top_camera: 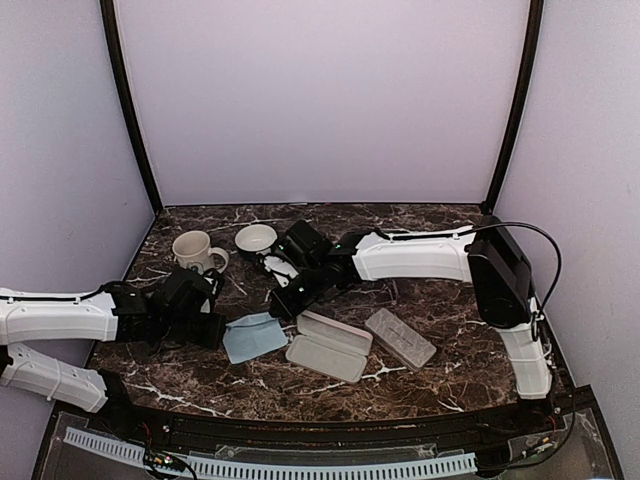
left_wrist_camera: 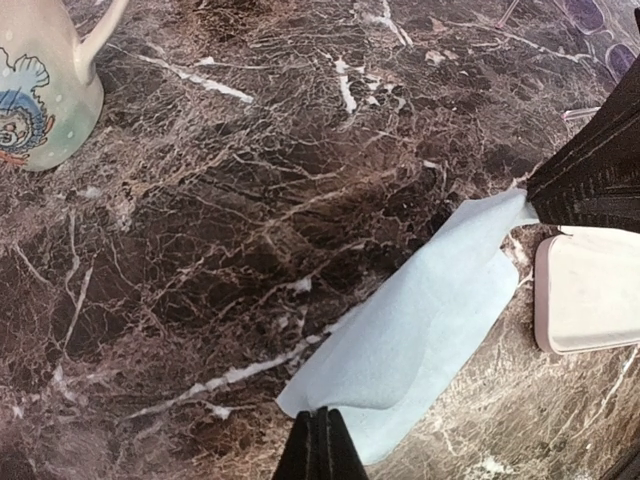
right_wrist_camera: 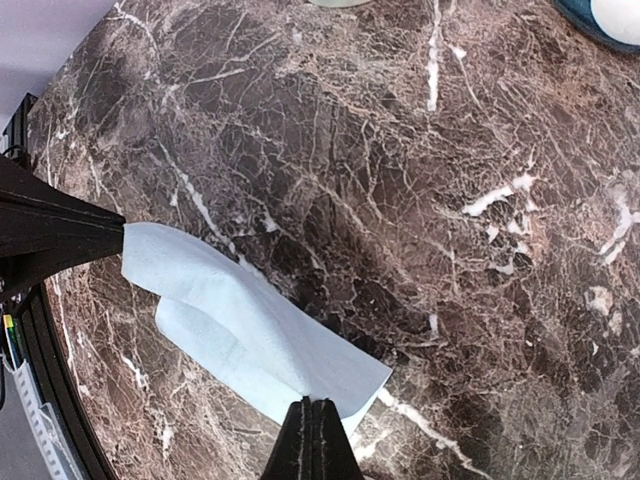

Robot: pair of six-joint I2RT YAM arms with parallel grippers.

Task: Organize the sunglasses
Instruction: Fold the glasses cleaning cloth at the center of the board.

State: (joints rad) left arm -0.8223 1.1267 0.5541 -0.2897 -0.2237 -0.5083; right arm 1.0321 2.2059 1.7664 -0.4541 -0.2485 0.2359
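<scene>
Over a marble desk [top_camera: 450, 380], gripping a blue cloth [top_camera: 252, 337] by opposite ends with left pincer [left_wrist_camera: 315, 442] and right pincer [right_wrist_camera: 318, 437], both clenched tight on the fabric. Stretched between the two, sagging in the middle. Just right of the cloth, a pale case [top_camera: 328, 345]; beyond it, a second case [top_camera: 400, 337]. At back left, a mug [top_camera: 198, 250] and a bowl [top_camera: 256, 238]. Sunglasses [left_wrist_camera: 597, 18] glimpsed only in the left wrist view's top right corner, lying on the desk past the right pincer, cropped by the edge; frame colour unclear.
</scene>
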